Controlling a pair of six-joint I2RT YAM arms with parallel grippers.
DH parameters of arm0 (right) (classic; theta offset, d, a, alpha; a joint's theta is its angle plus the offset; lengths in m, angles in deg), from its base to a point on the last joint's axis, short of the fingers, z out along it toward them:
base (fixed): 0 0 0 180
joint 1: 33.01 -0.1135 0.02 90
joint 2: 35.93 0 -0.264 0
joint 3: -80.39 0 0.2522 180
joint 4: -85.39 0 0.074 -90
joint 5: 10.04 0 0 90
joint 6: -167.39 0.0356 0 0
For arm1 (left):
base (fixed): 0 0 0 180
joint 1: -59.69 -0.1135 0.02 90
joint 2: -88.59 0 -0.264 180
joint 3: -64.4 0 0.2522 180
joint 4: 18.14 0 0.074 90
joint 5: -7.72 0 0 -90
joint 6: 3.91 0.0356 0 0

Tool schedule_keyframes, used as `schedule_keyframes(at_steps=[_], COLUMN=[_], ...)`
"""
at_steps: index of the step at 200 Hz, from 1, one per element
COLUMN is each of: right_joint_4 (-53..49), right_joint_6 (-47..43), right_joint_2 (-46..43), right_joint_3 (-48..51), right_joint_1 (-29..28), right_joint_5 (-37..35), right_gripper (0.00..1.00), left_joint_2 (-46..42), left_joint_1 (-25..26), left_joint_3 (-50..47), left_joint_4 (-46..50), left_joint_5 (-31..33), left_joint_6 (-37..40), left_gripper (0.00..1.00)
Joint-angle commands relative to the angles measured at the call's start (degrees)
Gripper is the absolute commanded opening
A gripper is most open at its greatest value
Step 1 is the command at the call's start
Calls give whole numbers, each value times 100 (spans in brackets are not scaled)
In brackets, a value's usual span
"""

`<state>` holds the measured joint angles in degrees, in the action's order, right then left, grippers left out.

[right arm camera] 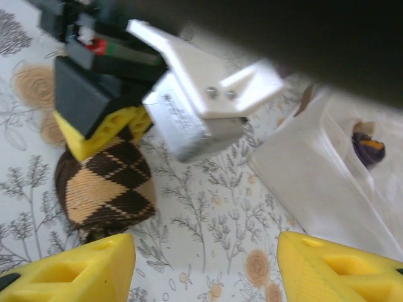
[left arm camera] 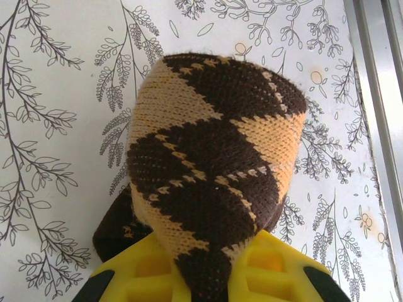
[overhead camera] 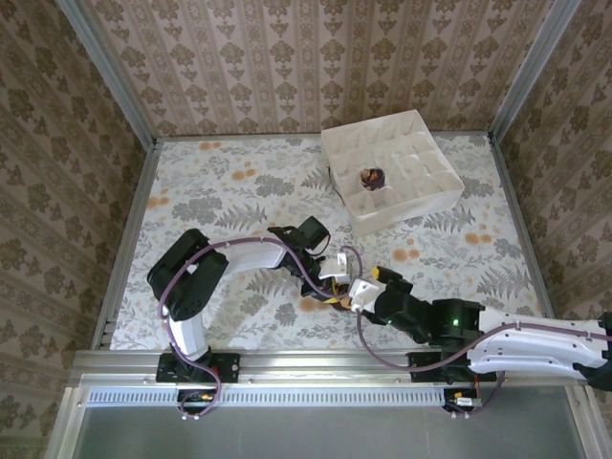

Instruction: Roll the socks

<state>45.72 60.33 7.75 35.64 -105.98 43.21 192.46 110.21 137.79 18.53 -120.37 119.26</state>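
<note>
Yellow left fingers (left arm camera: 277, 274) pinch the lower end of the brown sock (left arm camera: 214, 163), a diamond-checked bundle that seems to rest on the floral surface (left arm camera: 56, 94) near the arms' bases. A dark fold bulges loose at its lower left; if the pinch slips there, I judge the roll could spring open. Just beside it the right fingers (right arm camera: 69, 270) stand wide apart, holding nothing, and a careless close could knock the bundle. Well apart, the purple sock (overhead camera: 371, 178) sits balled in the white box (overhead camera: 421, 196).

2 socks (left arm camera: 208, 170) (overhead camera: 371, 177), 1 box (overhead camera: 406, 212), 2 claws (left arm camera: 208, 280) (right arm camera: 204, 270).
</note>
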Motion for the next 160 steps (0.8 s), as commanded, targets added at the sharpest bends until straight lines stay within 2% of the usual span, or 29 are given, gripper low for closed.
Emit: schedule_keyframes(at_steps=[1,29,49,69,92,106,126,160], right_joint_4=[227,198,295,663,782,673,631,596], right_joint_6=[-156,-132,-41,299,473,439,339,132], right_joint_2=[198,604,696,293,-493,-626,-299,931], right_joint_3=[50,-13,6,259,505,525,421,100], right_joint_1=[-198,-414,-538,-534,-532,-534,-534,-599], right_joint_5=[-250,-306,-670,-1119,-1020,-904,-571,-298], right_gripper=[63,63,63,64,64,64,63,61], left_joint_2=[121,294,423,501,524,584,679,796], left_joint_1=[-43,-56,-77,-120,-177,-196,-214,-221], left_joint_3=[-115,5,95,122,111,159,294,434], left_joint_4=[328,456,552,567,534,594,772,988], left_joint_5=[-64,-227,-377,-481,-565,-618,-657,-700], left_joint_6=[-143,-198,-240,-272,-317,-325,-332,-411], left_gripper=[0,0,0,0,0,0,0,0])
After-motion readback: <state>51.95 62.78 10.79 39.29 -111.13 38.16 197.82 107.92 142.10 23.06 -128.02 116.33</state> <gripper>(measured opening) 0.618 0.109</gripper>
